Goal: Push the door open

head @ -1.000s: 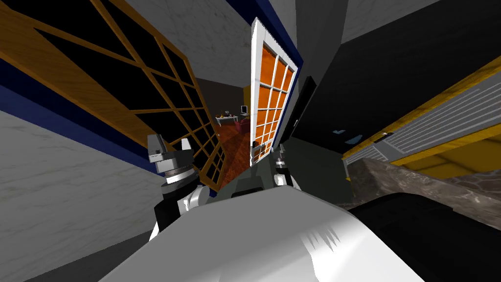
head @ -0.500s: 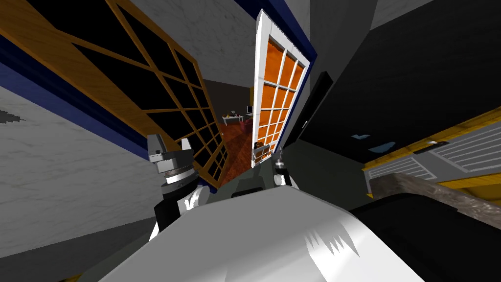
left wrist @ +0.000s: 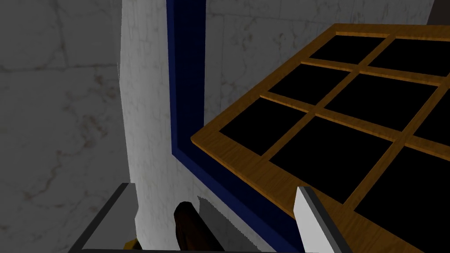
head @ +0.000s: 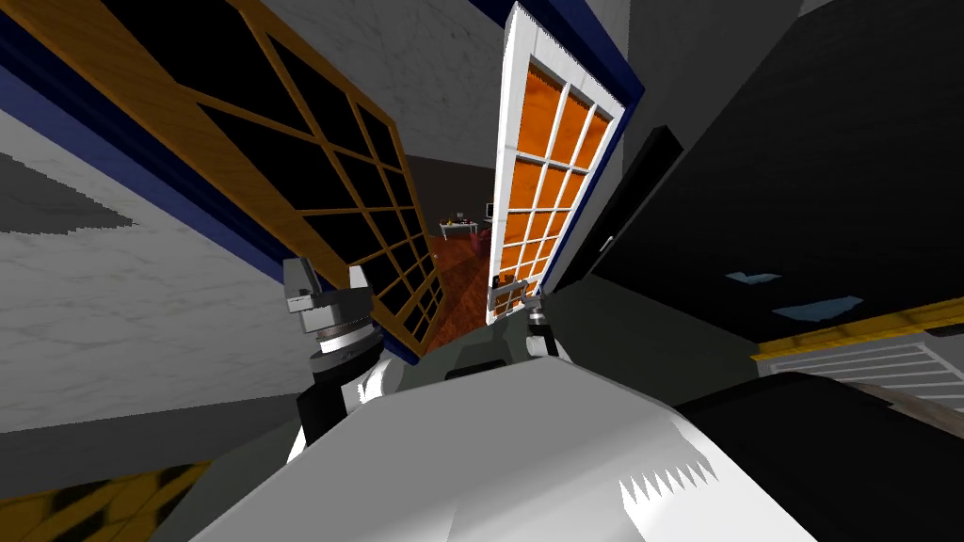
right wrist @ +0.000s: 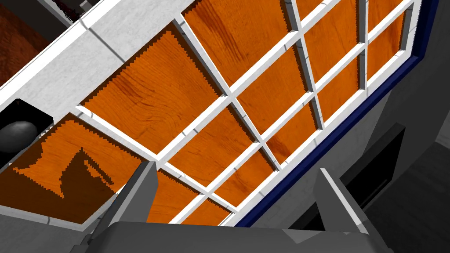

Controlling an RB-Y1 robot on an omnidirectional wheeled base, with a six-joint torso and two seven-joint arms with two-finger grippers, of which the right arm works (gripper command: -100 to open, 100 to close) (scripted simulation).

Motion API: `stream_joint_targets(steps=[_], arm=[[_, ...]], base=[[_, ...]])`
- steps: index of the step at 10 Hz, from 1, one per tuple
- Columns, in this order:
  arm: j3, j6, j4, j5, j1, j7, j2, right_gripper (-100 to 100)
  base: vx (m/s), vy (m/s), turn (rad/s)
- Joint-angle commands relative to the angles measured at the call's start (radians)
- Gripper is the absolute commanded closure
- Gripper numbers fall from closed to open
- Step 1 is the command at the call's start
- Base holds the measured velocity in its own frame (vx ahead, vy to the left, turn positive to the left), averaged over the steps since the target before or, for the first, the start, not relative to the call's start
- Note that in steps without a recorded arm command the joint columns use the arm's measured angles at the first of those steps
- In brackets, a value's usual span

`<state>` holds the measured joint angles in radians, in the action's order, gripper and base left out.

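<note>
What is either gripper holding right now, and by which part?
Nothing is held. The right gripper is open in front of the white-framed orange door without clasping it; the left gripper is open too, near the brown lattice frame.

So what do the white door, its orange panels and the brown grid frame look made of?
The white door frame looks painted or stone-like, matte, with faint grey veins. Its orange panels seem varnished wood: dark grain streaks. The brown grid frame looks wooden, grain lines showing.
</note>
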<state>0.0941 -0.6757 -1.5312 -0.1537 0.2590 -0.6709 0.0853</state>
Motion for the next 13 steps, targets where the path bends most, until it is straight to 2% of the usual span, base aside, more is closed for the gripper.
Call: stream_joint_targets(steps=[1, 13], arm=[[0.008, -0.008, 0.046, -0.008, -0.018, -0.042, -0.001, -100], [0.060, -0.061, 0.346, -0.060, -0.121, -0.322, -0.027, -100]], base=[[0.021, -0.115, 0.218], [0.003, -0.111, 0.216]])
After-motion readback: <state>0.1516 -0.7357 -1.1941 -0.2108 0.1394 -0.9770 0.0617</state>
